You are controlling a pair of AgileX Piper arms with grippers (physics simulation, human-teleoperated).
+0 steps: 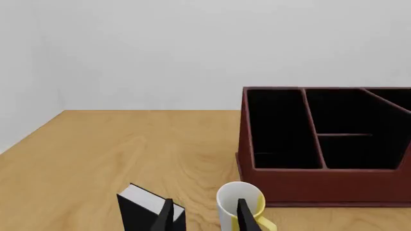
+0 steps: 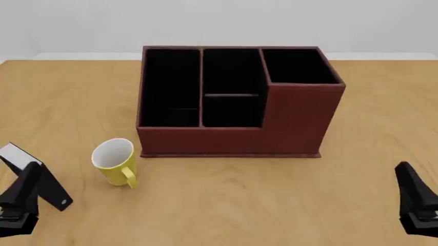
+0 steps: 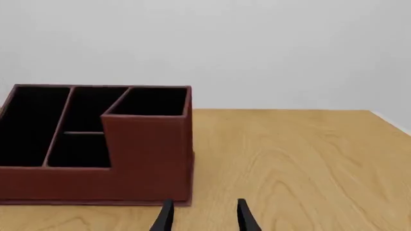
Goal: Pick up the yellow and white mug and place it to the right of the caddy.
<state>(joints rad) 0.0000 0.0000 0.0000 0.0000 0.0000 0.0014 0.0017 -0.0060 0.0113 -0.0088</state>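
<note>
The yellow and white mug (image 2: 114, 160) stands upright on the table just off the caddy's front left corner, with its handle toward me. In the left wrist view the mug (image 1: 232, 206) sits partly behind one finger. The reddish-brown caddy (image 2: 236, 138) fills the table's middle, its taller section at the right; the caddy (image 1: 321, 185) and the caddy (image 3: 147, 159) also show in both wrist views. My left gripper (image 2: 27, 179) hovers open at the near left, short of the mug, holding nothing. My right gripper (image 2: 411, 179) is open at the near right, away from the caddy.
A black book with white page edges lies at the near left, right beside my left gripper and left of the mug; the same book (image 1: 149, 208) shows in the left wrist view. Bare wooden table (image 2: 383, 128) stretches right of the caddy.
</note>
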